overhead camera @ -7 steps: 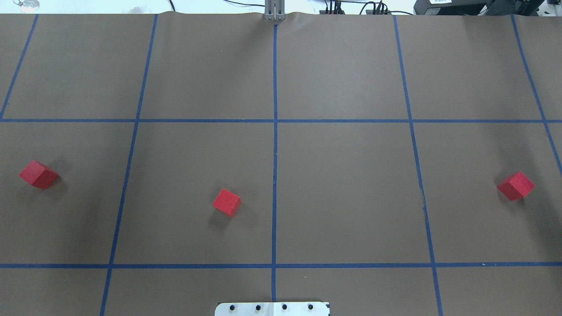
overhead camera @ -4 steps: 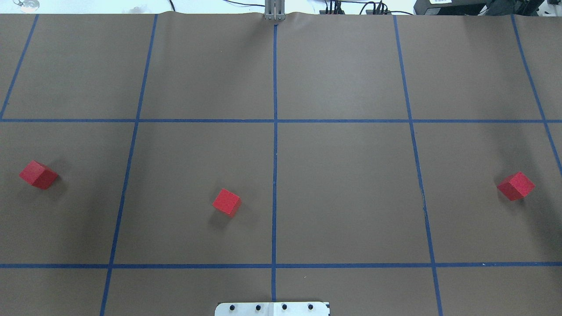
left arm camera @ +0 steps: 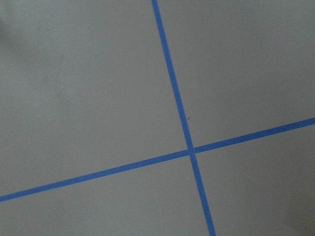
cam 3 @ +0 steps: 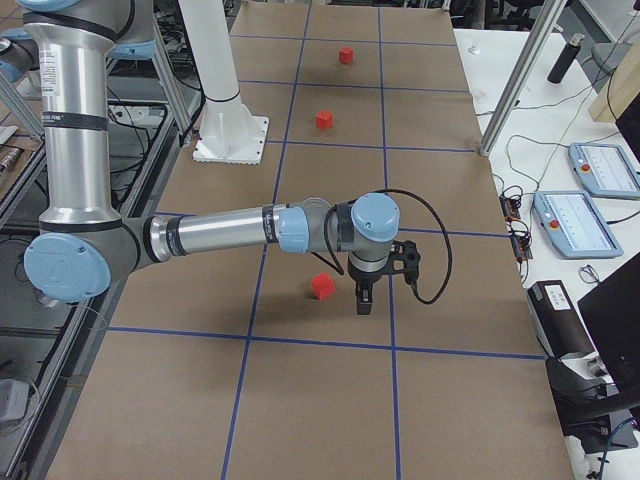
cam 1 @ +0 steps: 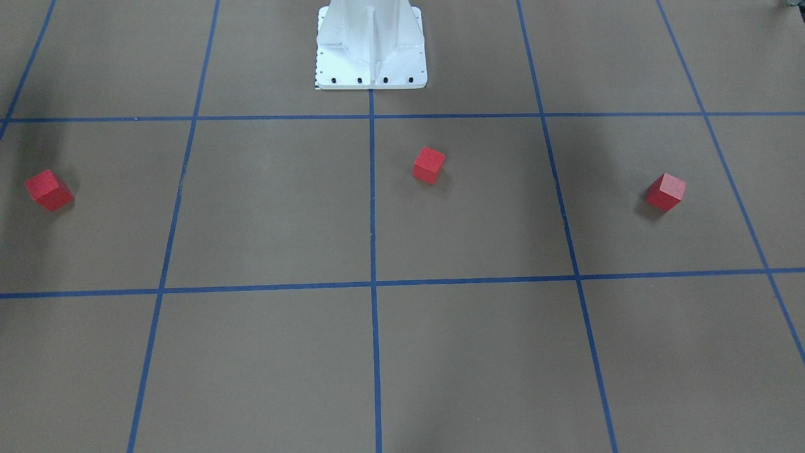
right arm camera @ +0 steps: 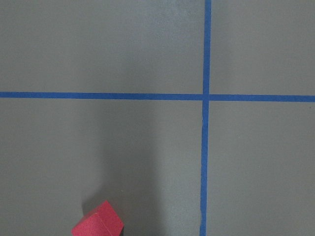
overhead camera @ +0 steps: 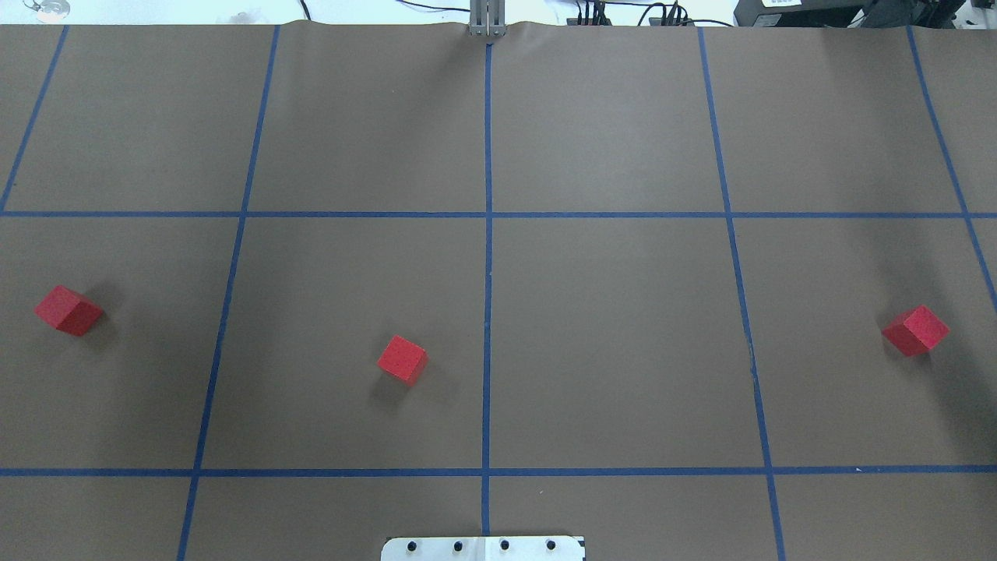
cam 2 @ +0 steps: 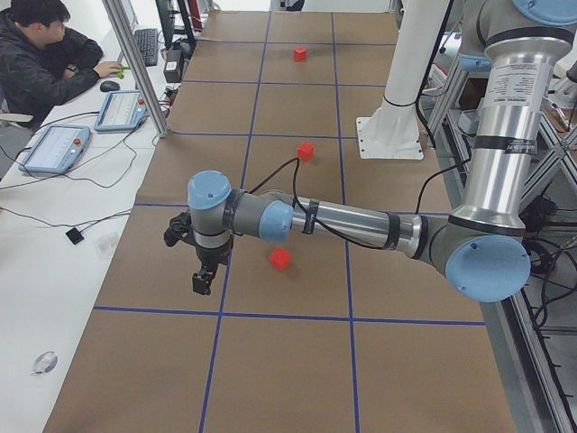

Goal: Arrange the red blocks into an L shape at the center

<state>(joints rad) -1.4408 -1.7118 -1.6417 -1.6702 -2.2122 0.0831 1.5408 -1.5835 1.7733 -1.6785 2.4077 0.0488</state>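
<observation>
Three red blocks lie apart on the brown gridded surface. In the overhead view one is at the left [overhead camera: 68, 310], one left of the middle line [overhead camera: 403, 359], one at the right [overhead camera: 915, 329]. The center crossing [overhead camera: 488, 214] is bare; it also shows in the front-facing view [cam 1: 372, 284]. My left gripper [cam 2: 203, 281] hangs above the surface beside the near block [cam 2: 280, 260]. My right gripper [cam 3: 363, 300] hangs just beside the right block [cam 3: 322, 286], which shows at the bottom of the right wrist view [right arm camera: 98, 222]. I cannot tell whether either gripper is open or shut.
The white robot base [cam 1: 371, 44] stands at the near middle edge of the table. A metal post [overhead camera: 487, 19] stands at the far edge. An operator [cam 2: 45, 54] sits at a side desk with tablets [cam 3: 600, 170] and cables.
</observation>
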